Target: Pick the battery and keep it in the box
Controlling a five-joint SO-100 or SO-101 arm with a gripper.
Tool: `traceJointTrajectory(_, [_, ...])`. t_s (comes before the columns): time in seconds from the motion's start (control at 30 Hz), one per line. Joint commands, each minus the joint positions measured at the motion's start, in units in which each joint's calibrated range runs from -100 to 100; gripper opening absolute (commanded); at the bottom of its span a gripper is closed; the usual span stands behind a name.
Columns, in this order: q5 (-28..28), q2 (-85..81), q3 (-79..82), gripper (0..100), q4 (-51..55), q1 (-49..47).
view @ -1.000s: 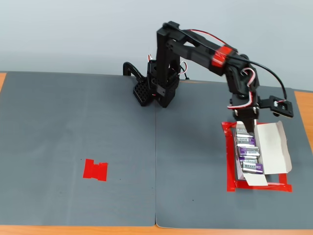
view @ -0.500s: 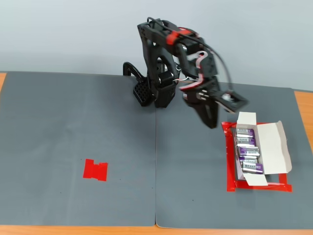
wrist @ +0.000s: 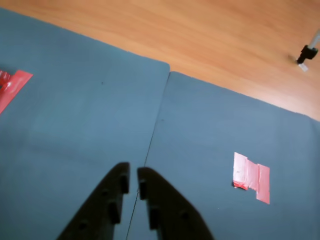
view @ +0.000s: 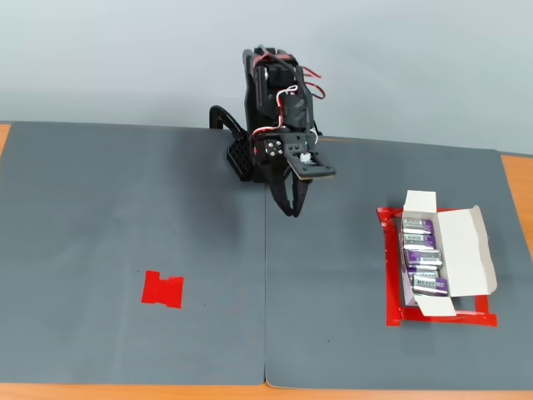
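The white box (view: pixel 463 242) lies open on the right of the mat in the fixed view, flaps folded out. Several silver batteries with purple labels (view: pixel 420 242) lie in a row inside it. My gripper (view: pixel 291 212) hangs in front of the arm's base, well to the left of the box, pointing down at the seam between the two mats. In the wrist view the gripper (wrist: pixel 132 173) is shut, its black fingers almost touching, and nothing is between them. Neither box nor battery shows in the wrist view.
A red tape outline (view: pixel 391 283) frames the box; one corner of it (wrist: pixel 12 86) shows in the wrist view. A flat red tape patch (view: pixel 162 289) (wrist: pixel 251 177) sits on the left mat. Wooden table (wrist: pixel 225 45) borders the grey mats (view: pixel 100 208).
The arm has swung left from above the box and folded back toward its base. The gripper came away empty; the batteries in the box have not moved.
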Motion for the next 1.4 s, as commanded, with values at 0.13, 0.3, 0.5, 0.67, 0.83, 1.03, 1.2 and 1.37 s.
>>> traceJointTrajectory(0.13, [-3.8, -7.4, 7.8, 2, -0.6, 2.3])
traceJointTrajectory(0.3, [-3.7, -12.7, 18.6, 2, -4.6, 4.9])
traceJointTrajectory(0.5, [-3.7, -12.6, 27.7, 2, -9.6, 6.2])
traceJointTrajectory(0.67, [-3.9, -12.7, 33.1, 2, -9.2, 5.8])
traceJointTrajectory(0.83, [-4.1, -12.7, 33.7, 2, -8.3, 5.7])
traceJointTrajectory(1.03, [-4.2, -12.7, 30.0, 2, 4.2, 5.7])
traceJointTrajectory(1.2, [-7.5, -12.7, 27.9, 2, 11.2, 6.1])
traceJointTrajectory(1.37, [-6.7, -12.7, 27.9, 2, 11.2, 5.7])
